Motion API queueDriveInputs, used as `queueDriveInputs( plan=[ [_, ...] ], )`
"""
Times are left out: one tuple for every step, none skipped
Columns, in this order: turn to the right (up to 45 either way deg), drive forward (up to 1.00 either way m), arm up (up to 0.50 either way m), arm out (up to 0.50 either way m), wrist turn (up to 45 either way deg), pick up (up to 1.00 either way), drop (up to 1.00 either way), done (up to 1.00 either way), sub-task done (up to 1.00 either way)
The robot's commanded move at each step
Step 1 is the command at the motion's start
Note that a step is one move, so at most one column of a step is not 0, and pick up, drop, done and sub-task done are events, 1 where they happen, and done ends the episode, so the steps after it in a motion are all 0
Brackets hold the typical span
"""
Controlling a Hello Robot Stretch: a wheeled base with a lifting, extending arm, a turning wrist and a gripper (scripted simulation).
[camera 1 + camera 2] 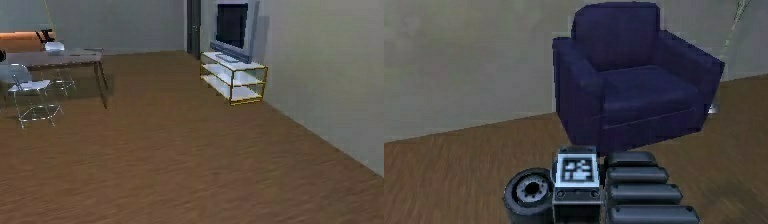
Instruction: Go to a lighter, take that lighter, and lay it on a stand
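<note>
A low stand with white shelves and a thin gold frame stands against the wall at the forward view's upper right, with a flat screen on top. At the bottom of the arm side view the arm lies drawn in, with a white marked square at its end. Left of the square sits the gripper's round dark body over the wood floor. I cannot make out its far end, so I cannot tell whether it holds anything. An orange shape shows behind the table at the forward view's far left.
A brown table with a wire-framed chair stands at the forward view's left. Wood floor stretches from there to the stand. A large dark blue armchair sits against the wall in the arm side view, close beyond the arm.
</note>
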Motion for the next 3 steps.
queueDriveInputs(
  plan=[
    [0.0,1.0,0.0,0.0,0.0,0.0,0.0,0.0,0.0],
    [0.0,1.0,0.0,0.0,0.0,0.0,0.0,0.0,0.0],
    [0.0,1.0,0.0,0.0,0.0,0.0,0.0,0.0,0.0]
  ],
)
